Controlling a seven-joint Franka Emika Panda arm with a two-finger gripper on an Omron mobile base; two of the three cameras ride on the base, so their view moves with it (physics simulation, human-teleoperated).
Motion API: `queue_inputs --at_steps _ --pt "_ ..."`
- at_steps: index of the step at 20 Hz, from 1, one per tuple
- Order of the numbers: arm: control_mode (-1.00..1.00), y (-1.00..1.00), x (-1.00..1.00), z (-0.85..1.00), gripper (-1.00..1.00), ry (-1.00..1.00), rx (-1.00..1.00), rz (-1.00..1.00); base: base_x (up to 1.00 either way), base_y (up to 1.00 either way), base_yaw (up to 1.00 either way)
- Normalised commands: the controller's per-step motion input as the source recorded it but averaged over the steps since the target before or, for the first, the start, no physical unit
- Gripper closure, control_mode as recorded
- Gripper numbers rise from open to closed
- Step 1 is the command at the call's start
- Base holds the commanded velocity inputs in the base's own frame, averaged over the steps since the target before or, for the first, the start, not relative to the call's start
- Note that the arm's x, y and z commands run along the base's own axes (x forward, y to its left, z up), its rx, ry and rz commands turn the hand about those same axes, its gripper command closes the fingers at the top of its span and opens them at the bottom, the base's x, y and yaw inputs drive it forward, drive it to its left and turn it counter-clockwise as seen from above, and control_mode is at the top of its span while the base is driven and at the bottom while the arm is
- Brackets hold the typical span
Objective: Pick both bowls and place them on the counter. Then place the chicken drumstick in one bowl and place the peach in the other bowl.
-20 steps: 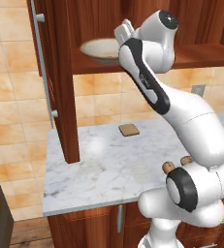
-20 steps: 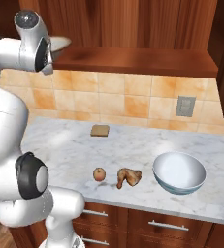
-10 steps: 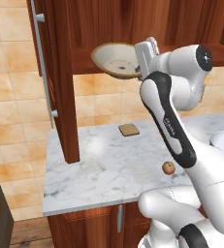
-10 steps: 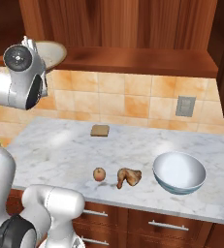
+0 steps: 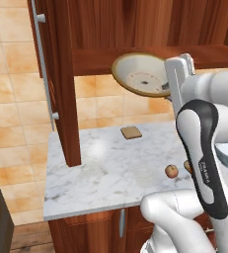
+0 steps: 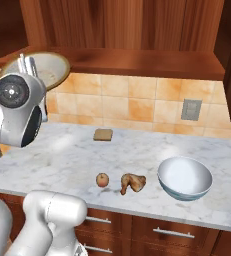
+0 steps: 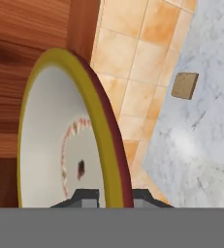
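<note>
End effector (image 7: 108, 193) is clamped on the rim of the tan bowl (image 5: 142, 75), fingers nearly together with the rim between them, holding it tilted up in the air in front of the wood cabinet, above the counter (image 6: 62, 160); in the hand view the bowl's brown rim and pale inside run edge-on between the two finger tips. White and blue bowl (image 6: 184, 178) sits upright on the counter toward the right side. Chicken drumstick (image 6: 132, 182) lies on the marble just left of that bowl, peach (image 6: 102, 179) just beside the drumstick on its left, the two apart, neither in a bowl. Bread slice (image 6: 103, 134) lies flat further back near the tiled wall (image 6: 137, 102)
</note>
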Motion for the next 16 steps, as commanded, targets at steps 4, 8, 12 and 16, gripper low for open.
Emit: queue_inputs --at_steps 4,8,12,16 --pt "-1.00 -0.27 -0.54 -0.37 1.00 0.07 0.00 0.00 0.00 0.00 0.00" --pt "-1.00 -0.06 -0.34 -0.68 1.00 0.09 0.00 0.00 0.00 0.00 0.00" --pt "-1.00 -0.12 -0.04 -0.77 1.00 0.08 0.00 0.10 0.00 0.00 0.00" --pt "-1.00 -0.01 0.15 -0.70 1.00 0.15 -0.03 0.16 0.00 0.00 0.00"
